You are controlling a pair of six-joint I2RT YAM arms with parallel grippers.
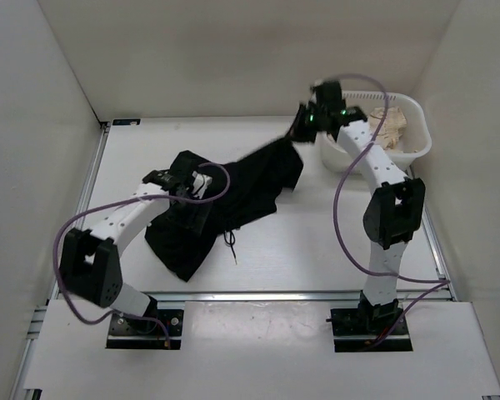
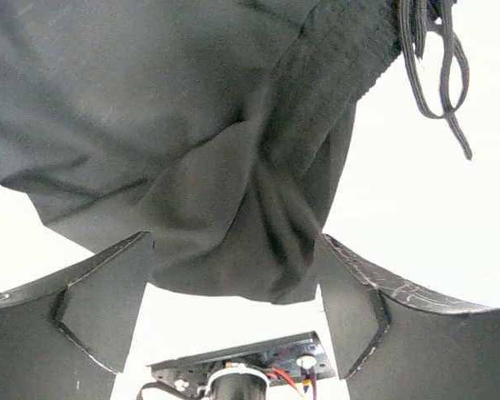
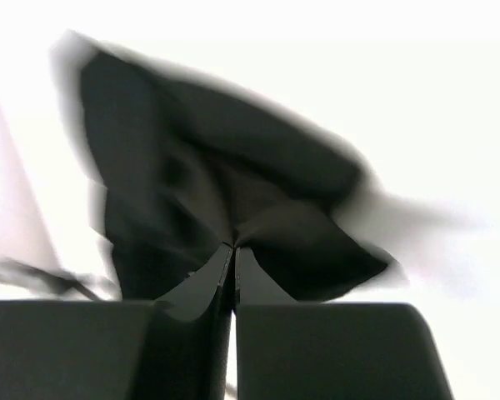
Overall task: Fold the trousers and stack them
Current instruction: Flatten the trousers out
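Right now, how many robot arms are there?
2: the left arm hovers over the black trousers; the right arm, beside the white basket, holds their raised edge.

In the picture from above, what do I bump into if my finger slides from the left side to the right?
First the left arm → black trousers → right gripper, pinching the trousers' edge → white basket.
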